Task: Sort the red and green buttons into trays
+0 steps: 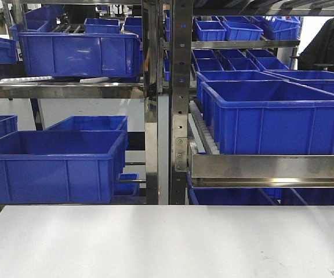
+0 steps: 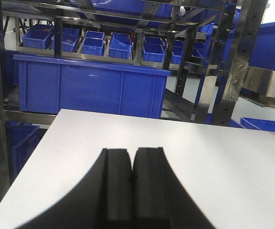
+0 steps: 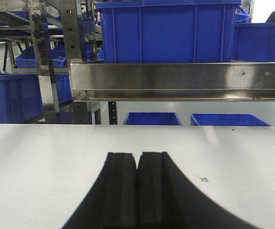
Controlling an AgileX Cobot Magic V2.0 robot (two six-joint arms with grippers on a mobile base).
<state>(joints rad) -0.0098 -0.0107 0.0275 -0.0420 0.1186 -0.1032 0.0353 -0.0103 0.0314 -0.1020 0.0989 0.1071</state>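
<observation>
No red or green button and no green or red tray shows in any view; they are out of view. My left gripper [image 2: 132,153] is shut and empty, low over the bare white table [image 2: 214,162]. My right gripper [image 3: 137,156] is shut and empty too, low over the same white table [image 3: 42,157]. Neither gripper shows in the front view, which takes in only the table's far part [image 1: 167,243].
Behind the table's far edge stand steel racks [image 1: 178,104] holding several deep blue crates [image 1: 271,113]. A steel rail [image 3: 180,81] runs across at the back in the right wrist view. A small dark mark [image 3: 205,179] lies on the table.
</observation>
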